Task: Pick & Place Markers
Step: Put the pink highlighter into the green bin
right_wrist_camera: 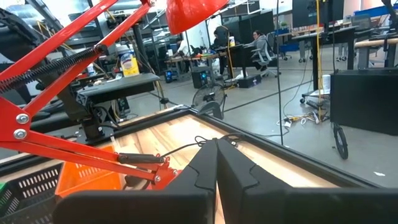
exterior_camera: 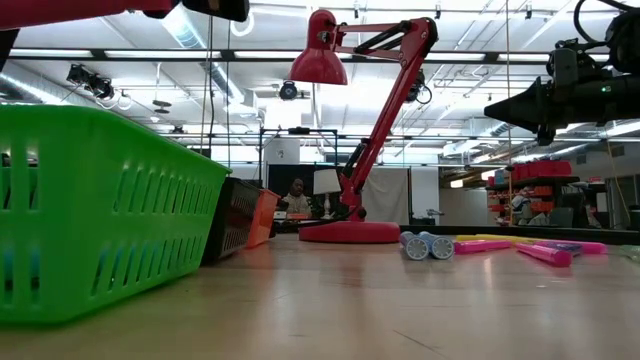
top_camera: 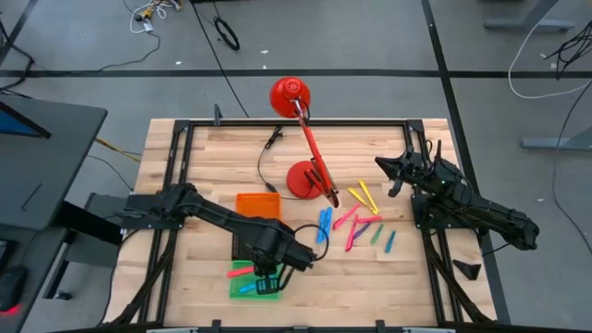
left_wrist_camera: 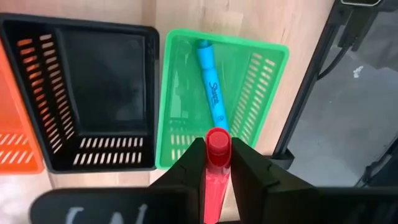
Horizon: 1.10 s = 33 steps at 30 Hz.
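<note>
The left gripper (left_wrist_camera: 218,163) is pinching a light, stiff, slippery pink plastic marker (left_wrist_camera: 217,144) near one end above the green slotted plastic tray (left_wrist_camera: 264,93), an off-centre hold.

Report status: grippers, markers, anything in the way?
Left gripper shut on pink marker, above green tray; blue marker lies inside. Right gripper shut, empty, waiting at the table's right. Loose markers near red lamp. Drop path looks clear.

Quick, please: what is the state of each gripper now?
Left gripper: shut on a pink-red plastic marker, above the green slotted tray.
Right gripper: shut, empty.
</note>
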Tool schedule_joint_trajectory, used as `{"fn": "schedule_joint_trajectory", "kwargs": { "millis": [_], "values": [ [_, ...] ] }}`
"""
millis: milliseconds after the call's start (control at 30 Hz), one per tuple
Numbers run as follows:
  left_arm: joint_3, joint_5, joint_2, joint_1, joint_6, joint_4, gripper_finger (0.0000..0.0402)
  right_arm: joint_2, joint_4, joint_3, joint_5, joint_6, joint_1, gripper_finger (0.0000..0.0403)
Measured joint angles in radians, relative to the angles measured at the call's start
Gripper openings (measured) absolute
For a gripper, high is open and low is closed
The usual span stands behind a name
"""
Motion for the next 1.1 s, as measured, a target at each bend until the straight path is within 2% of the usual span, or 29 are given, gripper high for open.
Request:
{"fn": "schedule_joint_trajectory", "kwargs": {
  "millis": [267, 633, 1100],
  "values": [
    [-0.016, -0.040, 0.008, -0.004, -0.004, -0.001, 0.0054, 0.000, 0.000, 0.000, 0.000, 0.000, 0.000, 0.0010],
    [-0.174, -0.059, 0.008, -0.022, -0.026, 0.106, 0.0054, 0.000, 0.000, 0.000, 0.000, 0.000, 0.000, 0.0010],
    [-0.124, -0.027, 0.151, -0.021, -0.030, 0.126, 0.0056, 0.000, 0.000, 0.000, 0.000, 0.000, 0.000, 0.0010]
  ]
}}
